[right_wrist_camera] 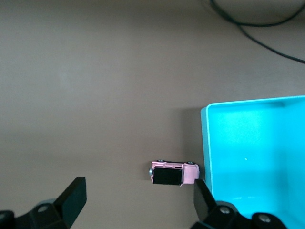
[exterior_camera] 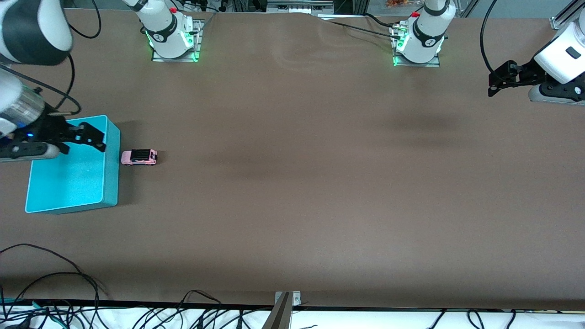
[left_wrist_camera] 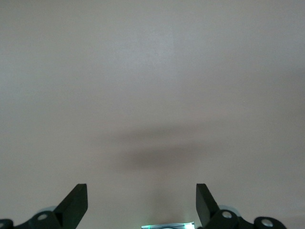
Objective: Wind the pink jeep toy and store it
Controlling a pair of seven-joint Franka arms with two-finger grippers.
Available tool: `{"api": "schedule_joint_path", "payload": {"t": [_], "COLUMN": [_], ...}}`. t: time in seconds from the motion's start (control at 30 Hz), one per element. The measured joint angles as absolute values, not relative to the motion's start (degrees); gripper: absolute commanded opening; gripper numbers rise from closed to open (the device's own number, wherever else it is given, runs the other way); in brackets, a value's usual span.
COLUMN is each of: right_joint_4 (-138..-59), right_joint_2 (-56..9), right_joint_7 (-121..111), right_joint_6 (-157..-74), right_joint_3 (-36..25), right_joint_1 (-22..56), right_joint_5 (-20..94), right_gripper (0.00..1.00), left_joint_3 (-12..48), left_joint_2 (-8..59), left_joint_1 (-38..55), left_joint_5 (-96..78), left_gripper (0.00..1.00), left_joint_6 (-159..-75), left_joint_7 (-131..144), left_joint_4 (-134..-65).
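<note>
Pink jeep toy [exterior_camera: 139, 157] (light, hard, likely slippery) sits at the teal bin's [exterior_camera: 73, 173] 3 o'clock, best pinched across its sides by the wide-open right gripper [exterior_camera: 87, 137] over the bin, while the left gripper [exterior_camera: 496, 84], also wide, waits.

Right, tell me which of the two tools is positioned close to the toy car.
The right tool, open over the teal plastic bin beside the tiny pink jeep toy. The left tool hangs open over bare table at the left arm's end.

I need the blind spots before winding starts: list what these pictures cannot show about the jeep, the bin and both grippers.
- pink jeep toy: its winding mechanism is too small in the front view.
- teal bin: one corner is hidden by the right gripper in the front view, and the right wrist view cuts it at the edge.
- left gripper: its wrist view shows mostly bare table.
</note>
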State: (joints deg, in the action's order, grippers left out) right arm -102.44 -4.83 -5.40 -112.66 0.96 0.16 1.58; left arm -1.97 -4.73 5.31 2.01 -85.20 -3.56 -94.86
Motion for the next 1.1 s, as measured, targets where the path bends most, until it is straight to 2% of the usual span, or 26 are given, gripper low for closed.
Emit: {"api": "schedule_joint_path", "payload": {"t": [0.23,0.47,1.1], "right_joint_4": [-112.0,-117.9,-126.1], "right_joint_2": [-4.3,-4.0,-6.2], "right_joint_7": [-13.4,-20.8,-61.1], "right_joint_6": [-120.0,-124.1,-132.2], "right_joint_3": [1.7,2.6,0.6], "right_joint_1": [0.2,0.3,-0.1], "right_joint_5": [1.6,1.6,1.6], "right_gripper": [1.0,1.0,1.0], "left_joint_3": [-2.0,-2.2,-2.3], "left_joint_2": [-4.6,-4.3,-3.2], "left_joint_1": [5.3,5.1,5.2], "left_joint_5": [2.0,2.0,2.0], "left_gripper": [1.0,1.0,1.0], "left_joint_6": [-85.3,-85.5,-85.5], "left_joint_7": [-3.5,-3.5,-3.5], "left_joint_4": [-94.9,-94.6,-93.0]}}
